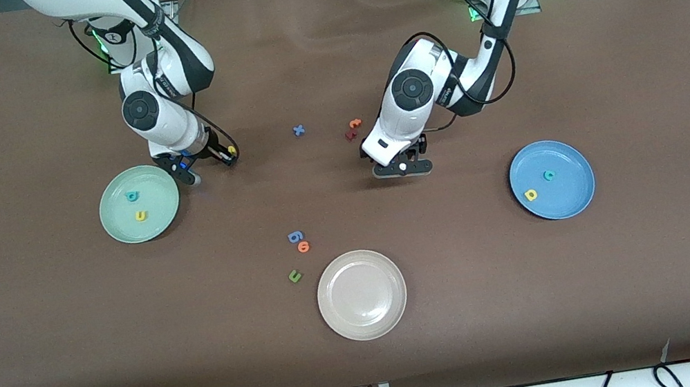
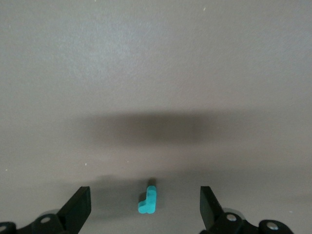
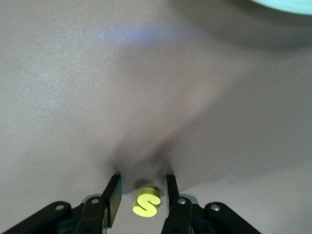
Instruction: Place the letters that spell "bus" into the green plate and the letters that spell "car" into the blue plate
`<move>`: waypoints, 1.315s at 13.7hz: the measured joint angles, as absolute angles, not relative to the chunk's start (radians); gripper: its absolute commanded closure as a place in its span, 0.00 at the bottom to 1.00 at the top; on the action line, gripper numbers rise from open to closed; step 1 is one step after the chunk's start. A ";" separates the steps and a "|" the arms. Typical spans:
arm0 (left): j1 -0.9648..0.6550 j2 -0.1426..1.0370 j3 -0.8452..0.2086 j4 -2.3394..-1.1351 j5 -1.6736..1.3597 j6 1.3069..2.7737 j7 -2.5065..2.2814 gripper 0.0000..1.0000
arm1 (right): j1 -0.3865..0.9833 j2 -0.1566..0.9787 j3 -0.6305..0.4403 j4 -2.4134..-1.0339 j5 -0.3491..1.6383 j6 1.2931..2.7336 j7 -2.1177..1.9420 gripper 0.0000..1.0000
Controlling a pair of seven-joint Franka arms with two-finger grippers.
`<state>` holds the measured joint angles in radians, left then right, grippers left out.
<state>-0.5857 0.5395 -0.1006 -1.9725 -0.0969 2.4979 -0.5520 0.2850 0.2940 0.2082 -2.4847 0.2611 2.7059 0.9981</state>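
The green plate (image 1: 156,188) lies toward the right arm's end of the table and holds a teal b (image 1: 132,195) and a yellow u (image 1: 140,216). Its rim (image 3: 287,5) also shows in the right wrist view. Beside that plate, my right gripper (image 1: 230,155) (image 3: 143,179) is low at the table. Its jaws are narrow but open around the yellow s (image 1: 232,149) (image 3: 146,202), with a gap showing at one finger. The blue plate (image 1: 570,192) holds a teal c (image 1: 549,175) and a yellow a (image 1: 531,194). My left gripper (image 1: 402,168) (image 2: 144,190) is wide open over the teal r (image 2: 148,201), which is hidden in the front view.
A beige-white plate (image 1: 362,294) sits nearest the front camera. Near it lie a green u (image 1: 294,276), an orange letter (image 1: 303,246) and a blue 6-like letter (image 1: 295,236). A blue x (image 1: 299,130) and an orange and dark red pair (image 1: 353,127) lie between the arms.
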 measured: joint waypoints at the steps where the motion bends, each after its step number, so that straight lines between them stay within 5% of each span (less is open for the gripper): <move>1: -0.586 0.539 -0.100 -1.981 -0.093 2.506 -0.552 0.02 | 0.285 0.294 0.209 -2.485 0.261 2.706 1.016 0.56; 7: -0.608 0.525 -0.100 -2.030 -0.003 2.559 -0.628 0.05 | 0.285 0.294 0.217 -2.484 0.261 2.707 1.121 0.57; 11: -0.611 0.524 -0.100 -2.090 -0.003 2.638 -0.643 0.07 | 0.285 0.294 0.220 -2.483 0.261 2.710 1.137 0.84; 14: -0.626 0.524 -0.100 -2.096 -0.003 2.647 -0.664 0.26 | 0.285 0.294 0.223 -2.481 0.261 2.712 1.137 0.99; 16: -0.631 0.523 -0.100 -2.097 -0.002 2.648 -0.677 0.42 | 0.285 0.294 0.223 -2.481 0.261 2.712 1.137 0.99; 18: -0.632 0.523 -0.100 -2.097 -0.002 2.648 -0.683 0.47 | 0.285 0.294 0.223 -2.481 0.261 2.712 1.137 0.99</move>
<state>-0.6319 0.5234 -0.0998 -2.0965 -0.0025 2.6480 -0.6835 0.2853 0.2942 0.2225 -2.4808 0.2612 2.7123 1.1374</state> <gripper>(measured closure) 0.317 0.802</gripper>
